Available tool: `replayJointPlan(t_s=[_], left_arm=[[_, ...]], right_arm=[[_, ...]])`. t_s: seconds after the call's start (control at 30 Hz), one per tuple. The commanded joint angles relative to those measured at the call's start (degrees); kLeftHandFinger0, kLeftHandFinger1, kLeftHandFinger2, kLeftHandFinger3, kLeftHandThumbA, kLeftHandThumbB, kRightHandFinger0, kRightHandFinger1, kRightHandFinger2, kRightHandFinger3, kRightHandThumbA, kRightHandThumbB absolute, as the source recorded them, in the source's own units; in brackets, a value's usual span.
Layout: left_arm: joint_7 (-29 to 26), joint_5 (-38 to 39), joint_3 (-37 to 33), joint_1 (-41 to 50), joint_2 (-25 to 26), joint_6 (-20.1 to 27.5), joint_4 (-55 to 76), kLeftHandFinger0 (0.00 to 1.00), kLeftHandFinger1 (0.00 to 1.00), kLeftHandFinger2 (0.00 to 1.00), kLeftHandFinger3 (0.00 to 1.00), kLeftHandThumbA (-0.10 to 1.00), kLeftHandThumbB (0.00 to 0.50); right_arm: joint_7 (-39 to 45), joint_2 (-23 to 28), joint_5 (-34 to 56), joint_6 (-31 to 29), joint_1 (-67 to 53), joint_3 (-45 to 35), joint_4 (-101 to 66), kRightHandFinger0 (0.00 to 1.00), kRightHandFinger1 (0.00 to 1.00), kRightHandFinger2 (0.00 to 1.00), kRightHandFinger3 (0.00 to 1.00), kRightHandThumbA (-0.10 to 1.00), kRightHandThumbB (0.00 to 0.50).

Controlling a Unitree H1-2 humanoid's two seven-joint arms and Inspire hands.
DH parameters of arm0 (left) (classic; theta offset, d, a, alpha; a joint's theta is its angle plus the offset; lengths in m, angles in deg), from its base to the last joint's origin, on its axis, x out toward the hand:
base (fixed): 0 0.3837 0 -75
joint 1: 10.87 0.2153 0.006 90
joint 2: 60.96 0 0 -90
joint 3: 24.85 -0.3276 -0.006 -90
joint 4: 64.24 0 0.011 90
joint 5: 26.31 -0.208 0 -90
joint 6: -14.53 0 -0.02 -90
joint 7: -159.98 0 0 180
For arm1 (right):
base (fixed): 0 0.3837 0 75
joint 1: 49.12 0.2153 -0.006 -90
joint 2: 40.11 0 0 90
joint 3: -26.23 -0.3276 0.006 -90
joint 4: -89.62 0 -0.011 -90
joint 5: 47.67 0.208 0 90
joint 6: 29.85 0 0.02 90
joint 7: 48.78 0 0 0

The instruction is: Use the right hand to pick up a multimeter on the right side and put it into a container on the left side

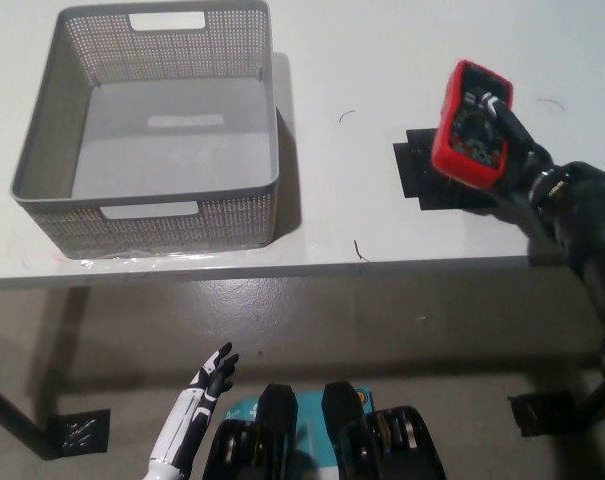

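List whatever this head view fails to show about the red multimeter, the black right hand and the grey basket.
- Red multimeter: screen and dial markings blurred; right side partly covered by the black right hand.
- Underside contact with the black mat: hidden, so whether it has lifted off is unclear.
- Grey perforated plastic basket: near inner wall hidden by its rim.
- White left hand: too small for detail.
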Motion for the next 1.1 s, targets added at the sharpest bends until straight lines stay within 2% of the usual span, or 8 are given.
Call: replayJointPlan(t_s=[0.0,0.3,0.83,0.9,0.93,0.97,1.0,1.07], left_arm=[[-0.4,-1.7,-0.3,0.7,0.6,2.6,3.3,1.00,1.00,1.00,1.00,1.00,0.431],[1.1,-0.6,-1.1,1.7,0.7,3.0,3.4,1.00,1.00,1.00,1.00,1.00,0.394],[-0.1,-3.5,-2.0,2.7,0.4,1.6,4.8,1.00,1.00,1.00,1.00,1.00,0.414],[-0.3,-4.0,-2.1,2.6,0.4,1.5,4.9,1.00,1.00,1.00,1.00,1.00,0.410],[-0.2,-3.9,-2.1,2.6,0.4,1.3,5.2,1.00,1.00,1.00,1.00,1.00,0.416],[-0.1,-3.8,-2.2,2.7,0.4,1.1,5.3,1.00,1.00,1.00,1.00,1.00,0.417],[0.1,-3.7,-2.3,2.6,0.4,1.0,5.5,1.00,1.00,1.00,1.00,1.00,0.414],[0.3,-3.7,-2.5,2.2,0.3,1.1,5.3,1.00,1.00,1.00,1.00,1.00,0.405]], right_arm=[[9.3,-3.9,19.3,5.5,19.2,-6.8,-10.9,0.00,0.14,0.66,1.00,-0.10,0.210],[8.3,-13.3,25.3,9.8,22.9,1.1,-24.9,0.00,0.15,0.67,1.00,-0.10,0.186],[-0.1,-19.0,25.6,9.8,25.3,17.9,-28.4,0.00,0.21,0.71,1.00,-0.10,0.164],[-0.9,-19.7,20.8,9.8,25.3,21.7,-29.3,0.00,0.21,0.72,0.85,-0.10,0.169],[-2.0,-20.4,14.1,6.4,25.2,27.7,-28.4,0.00,0.31,0.81,0.39,-0.10,0.171],[-2.6,-20.4,12.5,5.3,25.1,30.0,-28.3,0.00,0.33,0.83,0.42,-0.10,0.173],[-3.3,-20.4,7.0,1.7,24.8,36.2,-27.7,0.00,0.44,0.91,0.62,-0.10,0.172],[-4.8,-20.2,-0.2,-3.8,24.5,44.7,-26.8,0.04,0.50,0.91,0.70,-0.10,0.187]])
